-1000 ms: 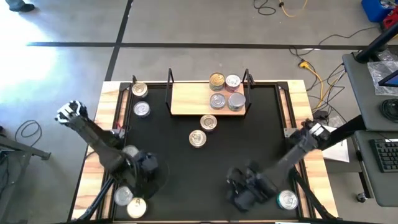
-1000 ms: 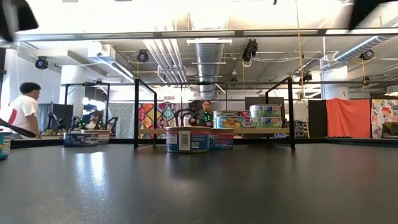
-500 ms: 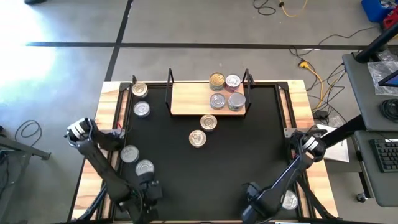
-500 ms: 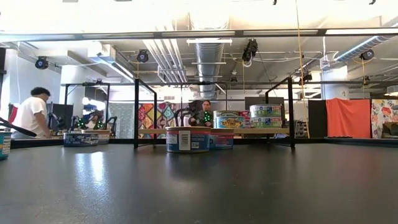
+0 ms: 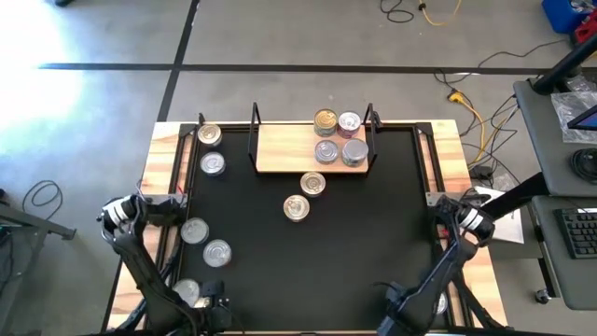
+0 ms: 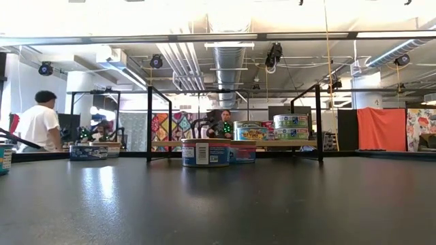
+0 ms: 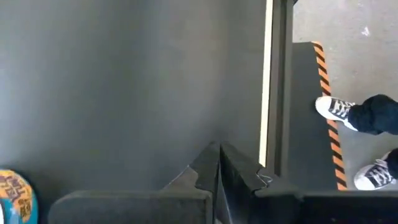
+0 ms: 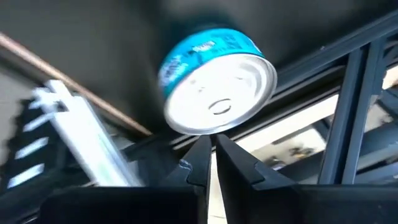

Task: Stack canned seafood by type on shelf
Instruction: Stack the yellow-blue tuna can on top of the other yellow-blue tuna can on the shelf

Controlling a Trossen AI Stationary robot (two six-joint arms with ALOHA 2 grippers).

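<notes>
Black tabletop (image 5: 373, 233) carries both arms at its near edge. Right gripper (image 8: 211, 152), fingers together and empty, sits just at 6 o'clock of a blue-labelled tin (image 8: 217, 87). Left gripper (image 7: 219, 163) is likewise pressed together. Four tins (image 5: 338, 138) stand on the shelf (image 5: 284, 149) at 12 o'clock.

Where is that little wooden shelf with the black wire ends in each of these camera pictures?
High view: the shelf lies at the table's far edge, centre, with four tins at its right end.
Low view: the shelf stands in the far middle, between black wire posts, tins on its right part.
Left wrist view: not in it.
Right wrist view: not in it.
Shared landmark: those tins.
</notes>
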